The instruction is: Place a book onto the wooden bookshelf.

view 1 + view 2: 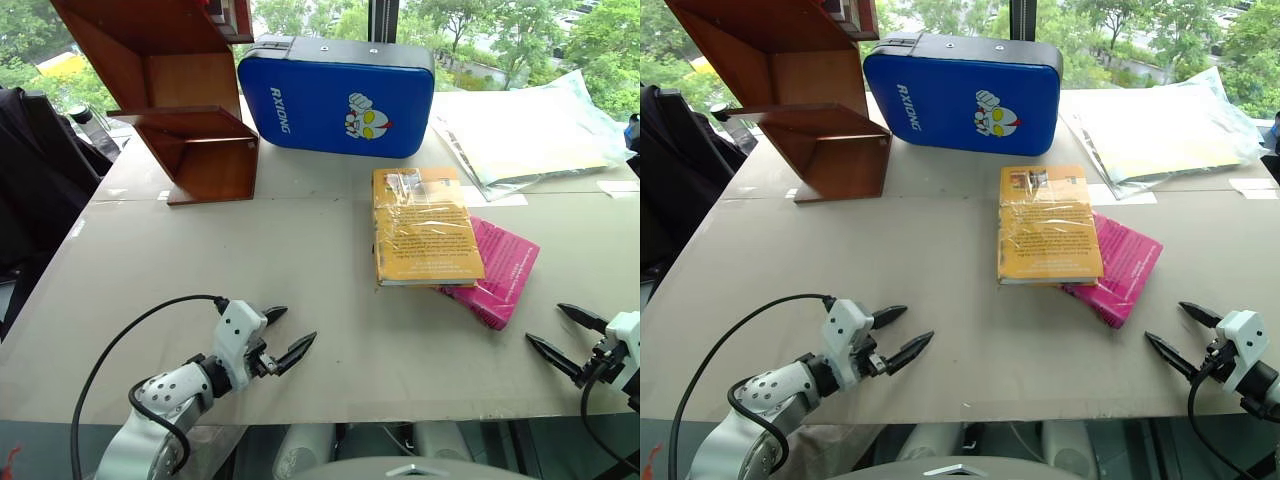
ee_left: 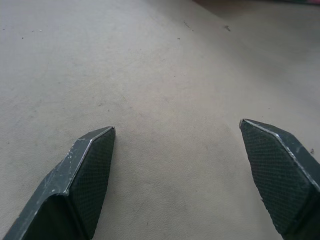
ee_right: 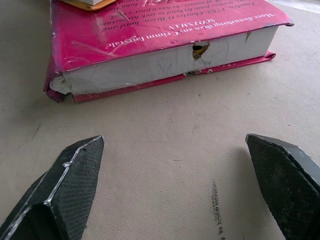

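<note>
A reddish-brown wooden bookshelf (image 1: 185, 120) with slanted side panels and open box-like compartments stands at the far left corner of a pale beige table (image 1: 300, 300). Just to its right, along the far edge, a blue padded case (image 1: 335, 95) with a cartoon figure stands upright.

Near the front left edge, the left gripper (image 1: 283, 335) hovers low over bare tabletop with its two black fingers spread wide apart and nothing between them. It is well apart from both books.

Right of centre lies the yellow-orange paperback book (image 1: 424, 228), flat, in glossy clear plastic wrap, with a small white label near its far end. It rests partly on top of a magenta-pink paperback book (image 1: 500, 275), which sticks out from under it toward the right. A clear plastic sleeve holding papers (image 1: 525, 130) lies at the far right.

At the front right edge, the right gripper (image 1: 566, 335) also has its fingers wide open and holds nothing. It points toward the pink book's page edge, near it but not touching.

The task appears to be at its start: the approach, with no book yet grasped. The next move likely calls for the left gripper to reach over to the yellow book, close on its edge, then carry it across to the shelf.
</note>
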{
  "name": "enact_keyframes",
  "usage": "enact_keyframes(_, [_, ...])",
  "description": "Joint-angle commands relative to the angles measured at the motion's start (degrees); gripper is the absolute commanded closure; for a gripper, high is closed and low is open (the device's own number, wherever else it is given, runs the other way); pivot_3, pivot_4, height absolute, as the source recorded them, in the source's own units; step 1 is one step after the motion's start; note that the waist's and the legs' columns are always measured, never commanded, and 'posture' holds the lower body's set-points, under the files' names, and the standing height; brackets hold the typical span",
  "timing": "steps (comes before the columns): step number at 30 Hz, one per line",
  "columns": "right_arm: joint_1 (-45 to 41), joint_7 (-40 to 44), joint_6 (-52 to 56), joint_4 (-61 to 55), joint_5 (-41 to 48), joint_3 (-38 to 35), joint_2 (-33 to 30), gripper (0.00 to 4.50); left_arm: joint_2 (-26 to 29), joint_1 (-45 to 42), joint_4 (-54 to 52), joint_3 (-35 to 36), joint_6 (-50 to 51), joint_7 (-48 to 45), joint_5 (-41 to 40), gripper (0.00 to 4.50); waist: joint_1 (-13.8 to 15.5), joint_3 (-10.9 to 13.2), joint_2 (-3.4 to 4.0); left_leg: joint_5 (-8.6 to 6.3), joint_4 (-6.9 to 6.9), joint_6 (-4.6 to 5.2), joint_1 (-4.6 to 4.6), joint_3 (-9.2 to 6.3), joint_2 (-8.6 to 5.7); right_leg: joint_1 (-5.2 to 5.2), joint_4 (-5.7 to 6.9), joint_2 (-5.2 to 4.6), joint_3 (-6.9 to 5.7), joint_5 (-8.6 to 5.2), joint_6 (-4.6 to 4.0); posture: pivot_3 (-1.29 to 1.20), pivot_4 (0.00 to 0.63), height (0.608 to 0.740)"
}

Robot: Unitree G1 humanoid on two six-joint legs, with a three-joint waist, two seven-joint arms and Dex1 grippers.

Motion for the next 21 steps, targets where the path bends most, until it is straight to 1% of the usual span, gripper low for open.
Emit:
enact_keyframes(1, [0.16, 1.93, 1.11, -0.94, 2.24, -0.54, -1.65, 0.00, -0.57, 0.69, -1.83, 1.05, -1.57, 0.15, -0.82, 0.40, 0.01, 0.00, 0.00, 0.00, 0.00, 0.00, 0.00, 0.00, 0.00, 0.00, 0.00, 0.00, 0.00, 0.00, 0.00, 0.00, 0.150, 0.740])
enact_keyframes(4, [-0.14, 3.70, 2.67, -0.44, 3.74, -1.06, -3.10, 0.00, -1.28, 1.25, -3.02, 2.32, -2.33, -0.07, -2.04, 0.40, 0.03, 0.02, -0.03, 0.00, 0.00, 0.00, -0.02, 0.01, 0.00, 0.00, -0.01, -0.01, 0.01, 0.00, 0.00, 0.00, 0.150, 0.740])
enact_keyframes(6, [-0.37, 3.46, 2.28, 0.13, 3.53, -1.20, -3.43, 0.00, -1.27, 1.02, -3.20, 2.39, -2.22, -0.07, -2.25, 0.40, 0.18, 0.04, -0.06, 0.00, 0.00, 0.00, -0.02, 0.00, 0.00, 0.00, -0.01, -0.02, 0.01, 0.00, 0.00, 0.00, 0.150, 0.740])
enact_keyframes(21, [-0.96, 5.28, 2.42, 3.20, 6.17, -4.27, -6.48, 0.00, -0.84, -2.61, -2.95, 1.55, -0.75, -0.18, -3.50, 0.40, 0.27, 0.04, -0.05, 0.00, 0.00, 0.00, -0.06, -0.03, -0.01, 0.00, -0.07, 0.00, -0.07, 0.01, -0.01, 0.00, 0.150, 0.740])
